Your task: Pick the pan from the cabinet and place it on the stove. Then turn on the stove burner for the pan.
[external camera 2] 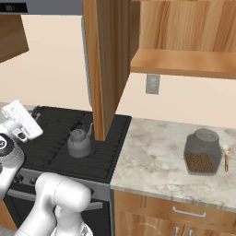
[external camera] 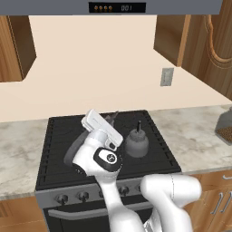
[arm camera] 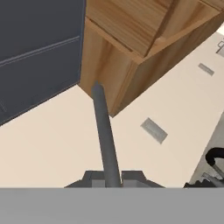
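My gripper [arm camera: 113,177] is shut on the pan's long thin grey handle [arm camera: 105,131], which runs away from the fingers toward the underside of the brown wooden cabinet [arm camera: 127,39]. In the left base view the hand [external camera: 102,129] hovers above the black stove [external camera: 59,131] with the handle tip [external camera: 112,116] pointing up and back. A dark-grey curved edge of the pan [external camera: 69,156] shows left of the wrist; the arm hides the rest of the pan. The hand [external camera 2: 20,120] sits at the far left of the right base view. A cabinet door [external camera 2: 108,60] stands open.
A pale-grey kettle [external camera: 136,144] stands on the stove's right grates, close to the hand. Dark round knobs [external camera: 83,195] line the front strip. A glass jar [external camera 2: 201,152] rests on the marble counter [external camera 2: 152,156] at right. The range hood [external camera: 118,7] hangs overhead.
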Tool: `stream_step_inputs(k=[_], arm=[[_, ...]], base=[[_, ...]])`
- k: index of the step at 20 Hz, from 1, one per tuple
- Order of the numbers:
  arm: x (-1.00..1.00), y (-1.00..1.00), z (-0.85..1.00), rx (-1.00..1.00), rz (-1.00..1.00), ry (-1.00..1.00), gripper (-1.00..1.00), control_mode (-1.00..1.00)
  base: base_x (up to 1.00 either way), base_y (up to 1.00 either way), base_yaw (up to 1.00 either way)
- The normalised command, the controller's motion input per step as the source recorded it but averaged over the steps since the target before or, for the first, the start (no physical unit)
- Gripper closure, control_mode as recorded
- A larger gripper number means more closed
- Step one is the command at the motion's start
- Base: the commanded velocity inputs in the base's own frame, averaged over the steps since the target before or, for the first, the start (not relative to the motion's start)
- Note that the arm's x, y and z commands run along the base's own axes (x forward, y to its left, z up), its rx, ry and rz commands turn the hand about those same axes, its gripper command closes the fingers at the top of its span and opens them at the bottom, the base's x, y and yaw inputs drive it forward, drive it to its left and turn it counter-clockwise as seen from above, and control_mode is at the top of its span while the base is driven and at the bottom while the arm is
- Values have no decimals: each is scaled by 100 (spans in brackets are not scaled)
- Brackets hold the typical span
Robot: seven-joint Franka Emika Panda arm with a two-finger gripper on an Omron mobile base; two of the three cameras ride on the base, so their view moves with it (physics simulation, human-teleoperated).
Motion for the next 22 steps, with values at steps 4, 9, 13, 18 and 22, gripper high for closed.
stream_step_inputs(k=[4, 9, 13, 18, 22], arm=[[28, -15, -49, 22, 15, -52, 100, -100], [22, -17, -50, 26, 17, -53, 100, -100], [17, -24, -46, 30, 17, -50, 100, -100], [17, -36, -44, 43, 8, -45, 100, -100], [19, -9, -53, 44, -12, -45, 100, -100]], base=[[0, 0, 0], [0, 0, 0], [0, 0, 0], [0, 0, 0], [0, 0, 0]])
